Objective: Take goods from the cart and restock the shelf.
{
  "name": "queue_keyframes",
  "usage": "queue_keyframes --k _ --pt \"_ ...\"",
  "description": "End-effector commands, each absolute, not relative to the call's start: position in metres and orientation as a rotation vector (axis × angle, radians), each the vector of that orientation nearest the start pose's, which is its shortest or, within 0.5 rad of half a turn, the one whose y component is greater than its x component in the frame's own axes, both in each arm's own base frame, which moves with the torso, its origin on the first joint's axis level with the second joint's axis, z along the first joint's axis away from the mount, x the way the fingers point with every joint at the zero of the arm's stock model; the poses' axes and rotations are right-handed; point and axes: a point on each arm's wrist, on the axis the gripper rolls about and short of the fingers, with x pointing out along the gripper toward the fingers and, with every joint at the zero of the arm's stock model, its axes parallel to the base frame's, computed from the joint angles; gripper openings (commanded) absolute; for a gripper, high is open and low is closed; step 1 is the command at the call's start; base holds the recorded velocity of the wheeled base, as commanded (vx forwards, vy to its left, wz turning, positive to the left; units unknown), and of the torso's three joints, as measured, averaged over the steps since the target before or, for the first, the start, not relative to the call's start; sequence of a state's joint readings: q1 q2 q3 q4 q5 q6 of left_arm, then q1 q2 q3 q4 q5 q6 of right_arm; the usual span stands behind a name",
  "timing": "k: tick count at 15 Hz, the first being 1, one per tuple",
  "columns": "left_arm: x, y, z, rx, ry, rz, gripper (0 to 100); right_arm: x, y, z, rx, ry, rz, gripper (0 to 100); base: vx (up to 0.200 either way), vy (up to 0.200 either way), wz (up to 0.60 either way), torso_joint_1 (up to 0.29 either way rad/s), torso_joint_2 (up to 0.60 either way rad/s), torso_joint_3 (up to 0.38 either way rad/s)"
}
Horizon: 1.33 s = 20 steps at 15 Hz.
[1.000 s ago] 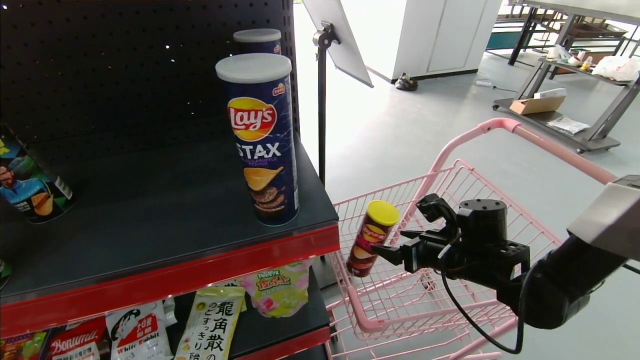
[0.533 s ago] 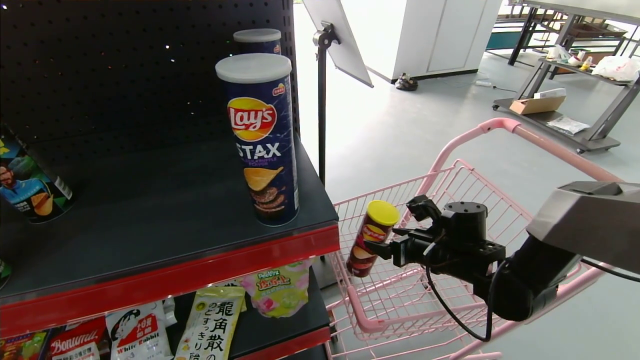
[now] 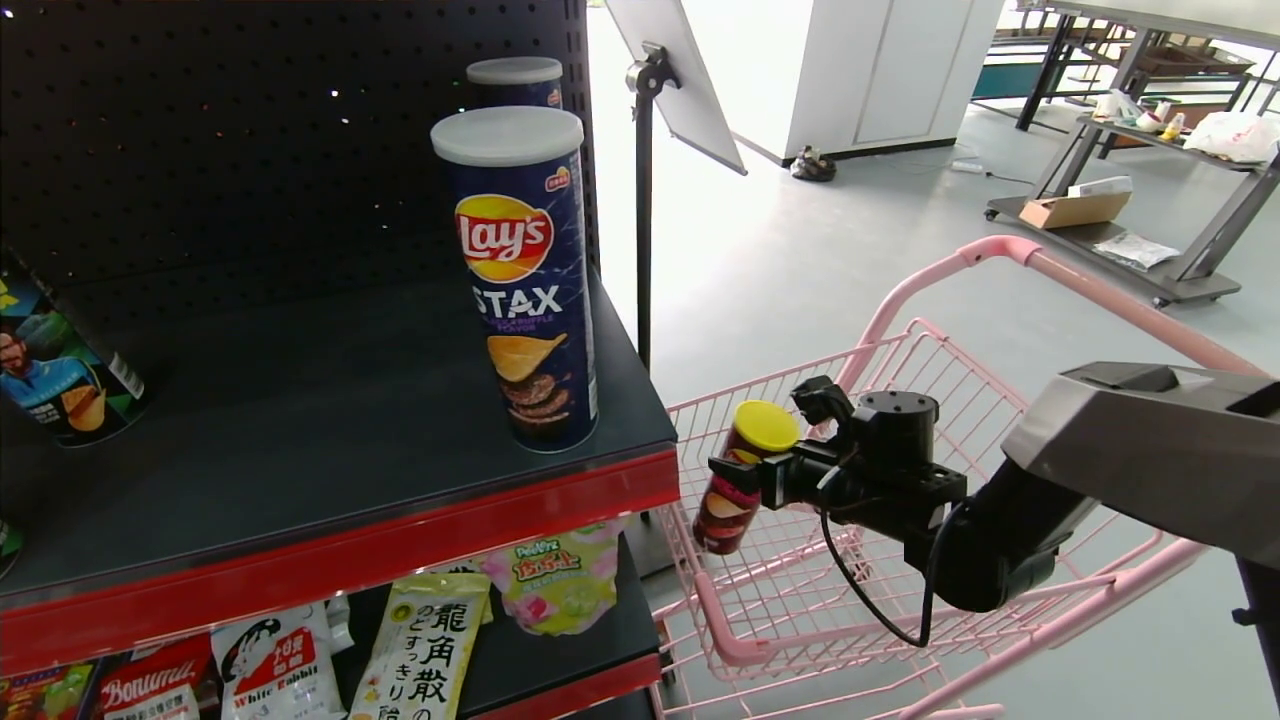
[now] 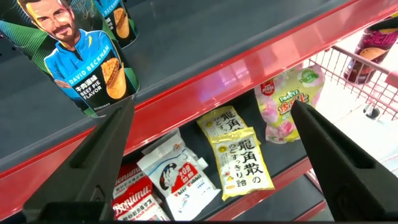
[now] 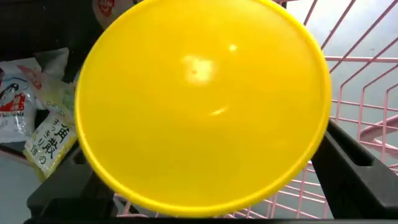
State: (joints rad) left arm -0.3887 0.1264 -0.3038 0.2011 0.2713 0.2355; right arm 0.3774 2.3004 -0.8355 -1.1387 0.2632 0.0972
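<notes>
R gripper (image 3: 766, 430) sits inside the pink cart (image 3: 1010, 247), its jaws spread and straddling the top of a small can (image 3: 728, 505). One finger crosses the front of the can and the other is behind its yellow lid (image 5: 202, 106). Whether the fingers (image 5: 357, 174) actually touch the can can't be told. The can stands tilted against the cart's wire wall on the shelf side, just ahead of the R gripper.

The shelf (image 3: 300, 400) is to the gripper's left and a bit above it. A tall blue tube (image 3: 525, 280) stands upright near the shelf's front corner, the closest shelf item to the gripper, w/ a second tube (image 3: 515, 80) behind it.

L gripper (image 4: 211, 104) hangs before the shelf's red front edge, fingers wide apart and holding nothing. A green can (image 4: 81, 56) is on the shelf just beyond it. Snack bags (image 4: 239, 158) lie on the lower level beneath it.
</notes>
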Motion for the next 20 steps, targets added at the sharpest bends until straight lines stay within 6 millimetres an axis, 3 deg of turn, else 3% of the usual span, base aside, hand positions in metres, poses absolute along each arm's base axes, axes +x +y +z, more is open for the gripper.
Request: queue_keyframes --k 1,4,6,9,10,11,13,14,15,16,17,20 --pt "-0.032 0.02 0.141 0.243 0.008 -0.12 100 0.366 0.151 0.02 0.078 0.36 0.614 0 0.0 0.0 0.0 0.0 0.0 0.0" --pt "-0.033 0.02 0.141 0.242 0.005 -0.12 100 0.365 0.151 0.023 0.078 0.333 0.602 0 0.0 0.0 0.0 0.0 0.0 0.0" --pt "-0.033 0.02 0.14 0.241 0.002 -0.118 100 0.362 0.149 0.039 0.071 0.267 0.582 0 0.0 0.0 0.0 0.0 0.0 0.0" --pt "-0.034 0.02 0.141 0.239 -0.006 -0.125 100 0.333 0.134 0.112 0.047 0.184 0.579 0 0.0 0.0 0.0 0.0 0.0 0.0" --pt "-0.034 0.02 0.141 0.24 -0.008 -0.126 100 0.324 0.128 0.126 0.034 0.18 0.573 0 0.0 0.0 0.0 0.0 0.0 0.0" --pt "-0.034 0.02 0.141 0.24 -0.008 -0.128 100 0.309 0.112 0.155 -0.004 0.15 0.546 0 0.0 0.0 0.0 0.0 0.0 0.0" --pt "-0.034 0.02 0.142 0.238 -0.014 -0.128 100 0.288 0.092 0.187 -0.038 0.115 0.508 0 0.0 0.0 0.0 0.0 0.0 0.0" --pt "-0.035 0.021 0.144 0.236 -0.02 -0.128 100 0.273 0.084 0.201 -0.05 0.102 0.476 0 0.0 0.0 0.0 0.0 0.0 0.0" --pt "-0.035 0.021 0.148 0.234 -0.025 -0.127 100 0.241 0.071 0.223 -0.066 0.088 0.36 0 0.0 0.0 0.0 0.0 0.0 0.0" --pt "-0.036 0.021 0.149 0.233 -0.028 -0.127 100 0.222 0.066 0.232 -0.07 0.087 0.318 0 0.0 0.0 0.0 0.0 0.0 0.0" --pt "-0.036 0.021 0.151 0.233 -0.03 -0.125 100 0.187 0.055 0.244 -0.077 0.106 0.308 0 0.0 0.0 0.0 0.0 0.0 0.0" --pt "-0.031 0.019 0.166 0.244 0.001 -0.116 100 0.104 0.027 0.256 -0.107 0.168 0.247 0 0.0 0.0 0.0 0.0 0.0 0.0"
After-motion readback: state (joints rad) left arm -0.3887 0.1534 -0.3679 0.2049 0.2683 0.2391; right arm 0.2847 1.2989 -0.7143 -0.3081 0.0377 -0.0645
